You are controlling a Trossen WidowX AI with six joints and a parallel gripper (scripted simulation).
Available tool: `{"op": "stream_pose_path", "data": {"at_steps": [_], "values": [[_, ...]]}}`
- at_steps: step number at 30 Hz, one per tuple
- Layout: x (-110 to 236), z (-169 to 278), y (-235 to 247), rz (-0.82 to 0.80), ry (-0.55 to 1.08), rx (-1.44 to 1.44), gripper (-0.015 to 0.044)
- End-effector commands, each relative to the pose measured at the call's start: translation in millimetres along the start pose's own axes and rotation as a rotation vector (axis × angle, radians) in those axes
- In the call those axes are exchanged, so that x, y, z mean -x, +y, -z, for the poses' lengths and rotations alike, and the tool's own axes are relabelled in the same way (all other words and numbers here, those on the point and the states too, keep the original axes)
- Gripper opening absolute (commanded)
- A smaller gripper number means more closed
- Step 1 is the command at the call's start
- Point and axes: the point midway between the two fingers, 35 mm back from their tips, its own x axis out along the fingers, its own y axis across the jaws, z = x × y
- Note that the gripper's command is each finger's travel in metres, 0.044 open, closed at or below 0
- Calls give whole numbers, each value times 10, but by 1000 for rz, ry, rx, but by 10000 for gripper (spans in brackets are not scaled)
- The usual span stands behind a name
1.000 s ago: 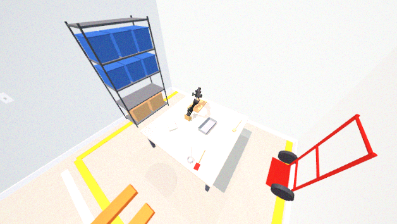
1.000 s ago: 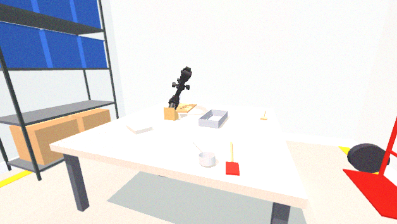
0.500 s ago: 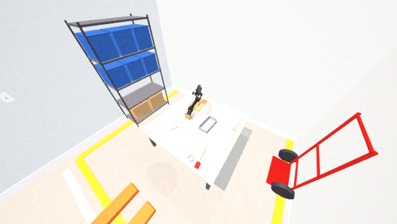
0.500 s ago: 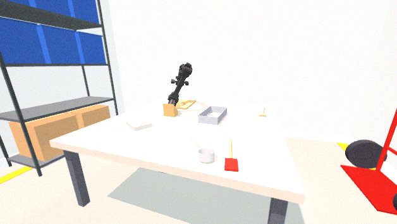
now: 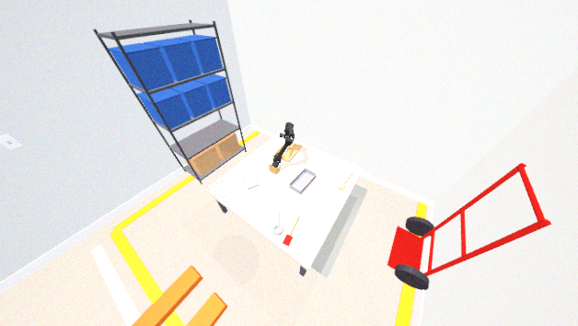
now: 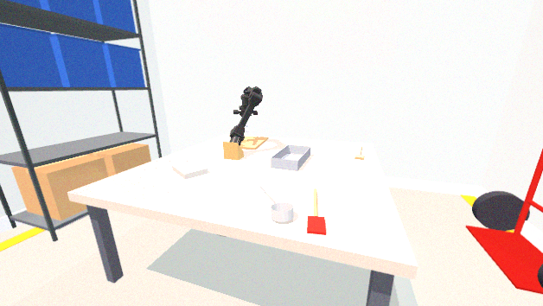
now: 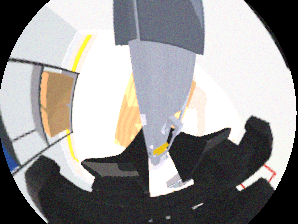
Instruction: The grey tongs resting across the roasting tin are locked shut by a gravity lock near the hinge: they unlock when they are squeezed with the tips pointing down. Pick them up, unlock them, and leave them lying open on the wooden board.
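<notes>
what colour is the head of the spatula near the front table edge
Red, on a yellowish handle. The spatula shows best in the exterior view.

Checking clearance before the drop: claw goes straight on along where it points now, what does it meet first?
Likely the wooden board. In the wrist view the claw, shut on the grey tongs, aims along them at the board's tan surface. The tong tips would probably touch before the fingers; depth is unclear.

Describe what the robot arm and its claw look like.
The arm is slim, black and jointed, with small knobs sticking out near the top, rising from a tan block base. In the wrist view the claw has chunky black fingers. No cables or markings are discernible.
</notes>
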Motion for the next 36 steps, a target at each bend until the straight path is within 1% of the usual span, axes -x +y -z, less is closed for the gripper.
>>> {"op": "stream_pose_path", "data": {"at_steps": [1,7,17,36], "values": [[9,-21,-7,26,41,16,-150],[19,-33,-12,65,102,53,-150],[4,-35,-11,66,104,54,-150],[-281,-47,11,65,108,51,-150]]}}
